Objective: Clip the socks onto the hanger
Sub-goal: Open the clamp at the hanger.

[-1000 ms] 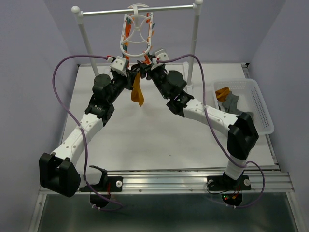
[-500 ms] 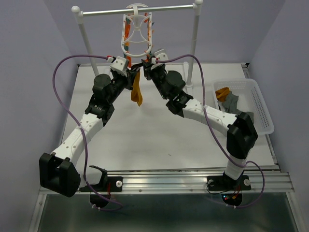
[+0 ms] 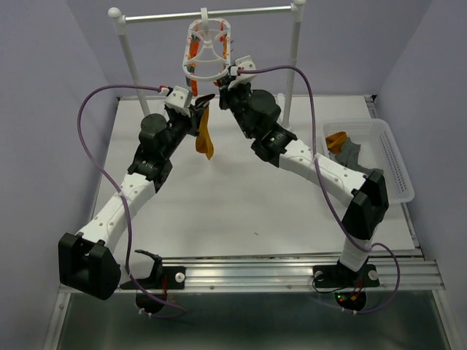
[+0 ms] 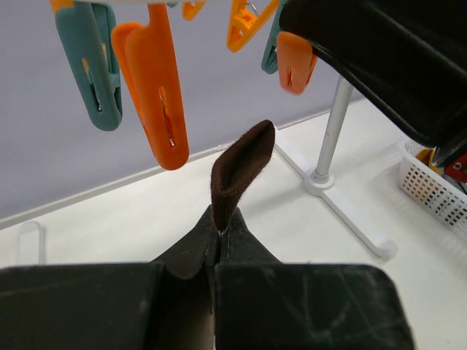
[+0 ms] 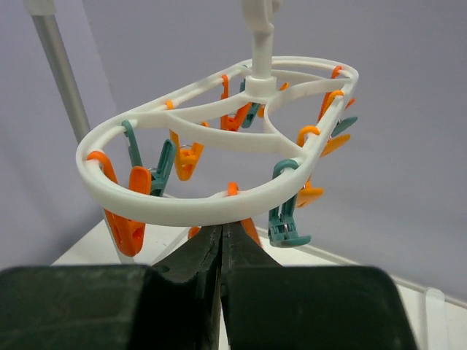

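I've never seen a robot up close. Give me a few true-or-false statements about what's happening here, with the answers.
1. The left claw grips a mustard sock by its dark cuff. True.
2. The hanger is lying down flat. False: it hangs from the rail.
3. The basket holds an orange sock and a grey sock. True.
4. The right claw is wide open. False: it is shut, just under the hanger's rim.
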Robot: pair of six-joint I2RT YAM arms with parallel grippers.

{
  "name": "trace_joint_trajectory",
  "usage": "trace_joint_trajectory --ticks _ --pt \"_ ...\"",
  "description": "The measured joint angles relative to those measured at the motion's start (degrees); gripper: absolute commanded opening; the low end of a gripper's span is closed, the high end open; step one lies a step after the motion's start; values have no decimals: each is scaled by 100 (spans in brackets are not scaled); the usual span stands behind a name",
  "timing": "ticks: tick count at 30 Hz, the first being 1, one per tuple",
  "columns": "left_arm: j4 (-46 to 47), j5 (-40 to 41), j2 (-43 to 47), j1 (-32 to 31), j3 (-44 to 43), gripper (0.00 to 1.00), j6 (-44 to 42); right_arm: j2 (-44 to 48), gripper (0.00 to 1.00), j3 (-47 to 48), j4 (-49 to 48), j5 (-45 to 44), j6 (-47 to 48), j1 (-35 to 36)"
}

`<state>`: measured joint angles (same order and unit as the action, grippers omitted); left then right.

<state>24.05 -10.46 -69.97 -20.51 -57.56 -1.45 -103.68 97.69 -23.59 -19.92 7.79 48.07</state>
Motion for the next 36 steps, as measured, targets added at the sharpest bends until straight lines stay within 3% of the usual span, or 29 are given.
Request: trace_joint_trajectory --ticks 9,21,26,36 --pt "42 22 63 0 87 0 0 -109 2 426 855 240 -597 -81" --pt "55 24 70 0 87 0 0 -125 3 417 1161 535 -1130 -264" --pt "57 87 61 0 85 0 -9 -125 20 313 1163 1167 -1405 -557" --pt "42 420 -229 0 -212 0 -24 -24 33 -98 1235 1939 -1615 -1097"
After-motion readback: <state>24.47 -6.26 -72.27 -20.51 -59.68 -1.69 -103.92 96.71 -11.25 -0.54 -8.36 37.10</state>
